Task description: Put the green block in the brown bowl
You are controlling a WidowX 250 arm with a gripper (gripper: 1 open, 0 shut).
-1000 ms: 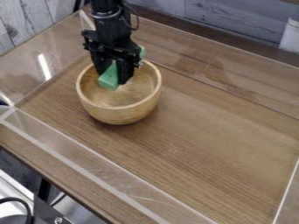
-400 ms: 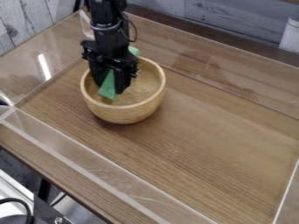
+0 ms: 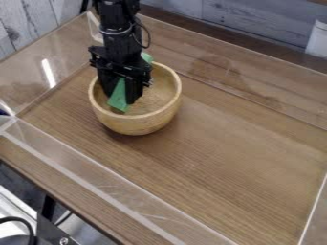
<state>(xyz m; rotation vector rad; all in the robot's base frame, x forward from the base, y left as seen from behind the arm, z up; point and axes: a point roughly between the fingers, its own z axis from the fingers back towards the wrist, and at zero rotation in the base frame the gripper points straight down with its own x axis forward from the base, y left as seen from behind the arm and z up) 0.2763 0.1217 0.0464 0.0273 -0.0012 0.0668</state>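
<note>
Camera view showed the black gripper [image 3: 124, 89] pointing down into the round, thick-rimmed wooden bowl [image 3: 136, 117] in the upper left of the frame, its fingers clenched on the matte green block [image 3: 121, 97], which hung tilted inside the bowl. The grained wooden table [image 3: 217, 144], edged by clear walls, lay open toward the lower right.

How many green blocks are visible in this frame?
1. The green block is held in the shut gripper, down inside the brown bowl. Nothing else green shows; the bowl's near inner wall is hidden.
</note>
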